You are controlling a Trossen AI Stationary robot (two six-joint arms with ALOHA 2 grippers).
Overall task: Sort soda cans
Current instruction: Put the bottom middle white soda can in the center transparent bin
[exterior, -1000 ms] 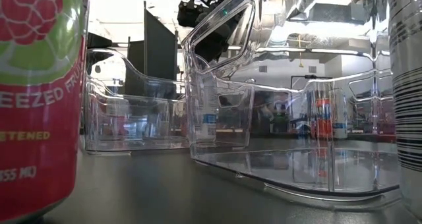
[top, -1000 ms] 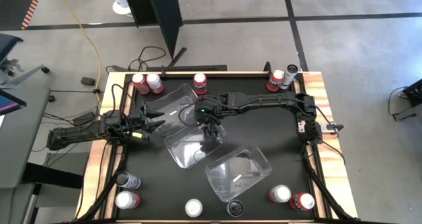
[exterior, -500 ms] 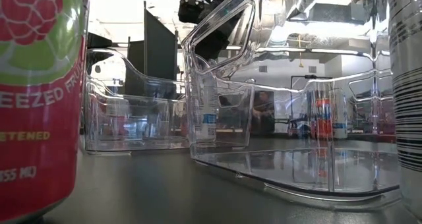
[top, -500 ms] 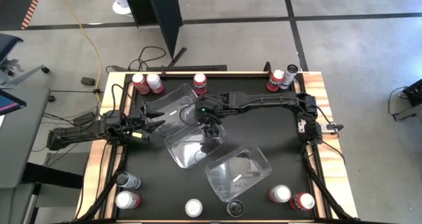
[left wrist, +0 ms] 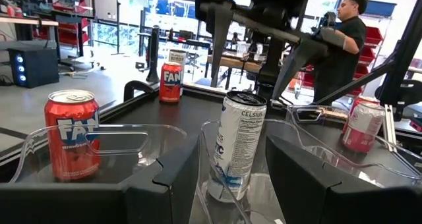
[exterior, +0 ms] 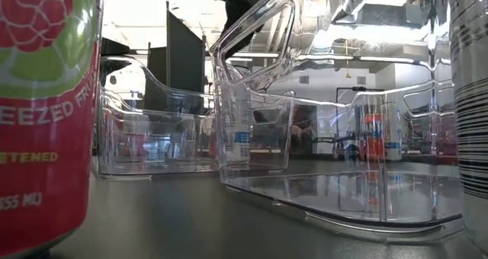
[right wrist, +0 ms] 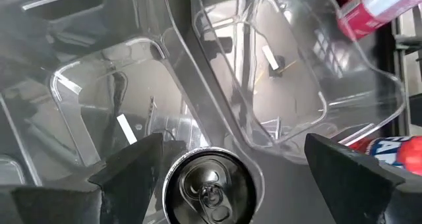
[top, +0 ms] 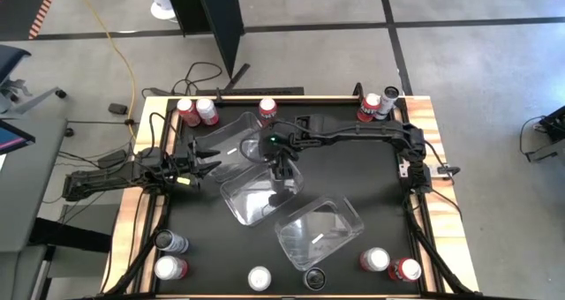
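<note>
Clear plastic tubs, three in all, were set aslant across the middle of the table (top: 353,172). Only the middle tub (top: 231,203) was seen to hold anything: one white soda can (left wrist: 237,145) stood upright inside it. The back tub (top: 231,132) and the front tub (top: 340,213) appeared empty.

The right gripper (top: 281,169) was hung directly over that can, with its fingers (right wrist: 132,168) spread wide to either side of the black top and clear of it. The left gripper (top: 201,163) was parked at the left end of the back tub with its fingers apart. Whether they touched the tub's rim could not be told.

The remaining soda cans were left standing around the table's edge: three at the back left (top: 207,111), two at the back right (top: 371,106), two at the front left (top: 170,243), two at the front middle (top: 259,278) and two at the front right (top: 374,260).

The sorting was judged barely begun, with one can placed and eleven still to be fetched and divided among the tubs
</note>
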